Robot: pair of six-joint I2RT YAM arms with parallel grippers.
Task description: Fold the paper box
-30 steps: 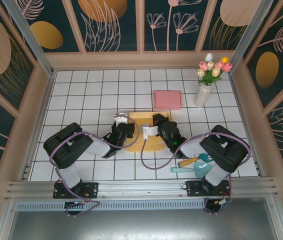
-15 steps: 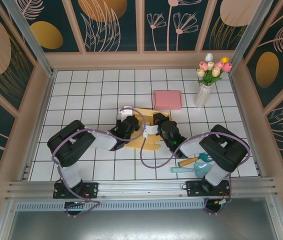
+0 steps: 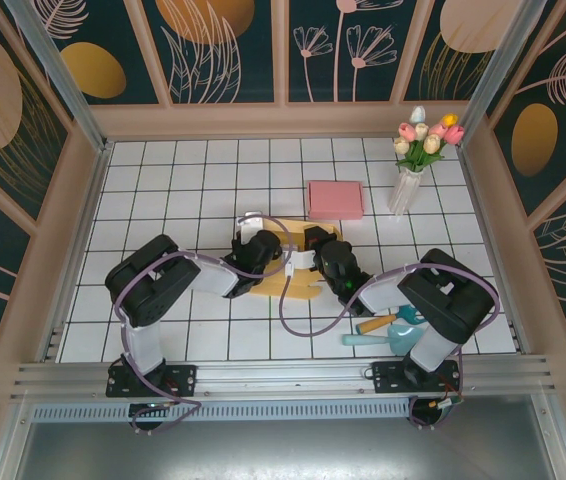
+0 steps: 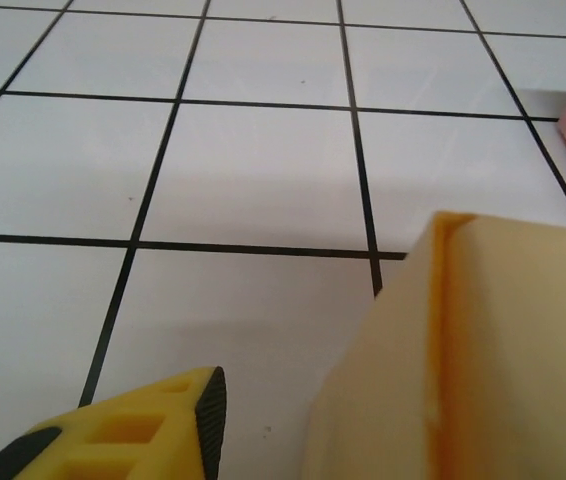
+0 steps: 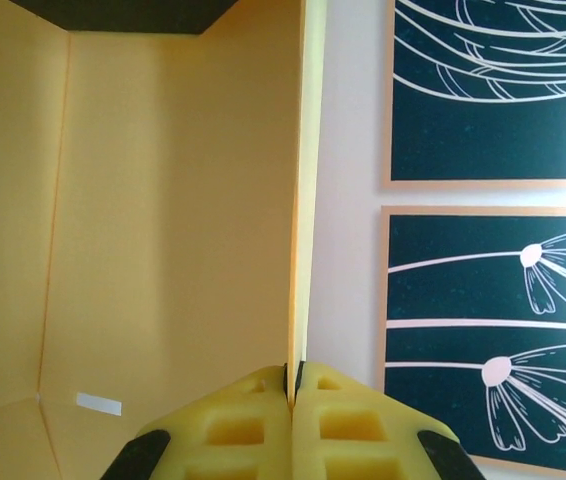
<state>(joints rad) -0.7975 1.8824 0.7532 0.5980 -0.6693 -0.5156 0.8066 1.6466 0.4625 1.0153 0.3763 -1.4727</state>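
1. Top view: the box (image 3: pixel 300 283) is pictured half-formed between the left gripper (image 3: pixel 261 250) and the right gripper (image 3: pixel 313 256). Some walls are raised, and the folding is judged unfinished. Beyond the grippers a pink box (image 3: pixel 335 199) lies closed, and a vase (image 3: pixel 404 192) is filled with tulips (image 3: pixel 425 135).
2. Left wrist: a raised box corner is shown just right of one finger (image 4: pixel 148 430). No contact is seen, and the jaws are partly open.
3. Right wrist: a wall's upright edge is pinched between closed pads (image 5: pixel 243 430). The interior to their left is seen bare, with nothing held inside.
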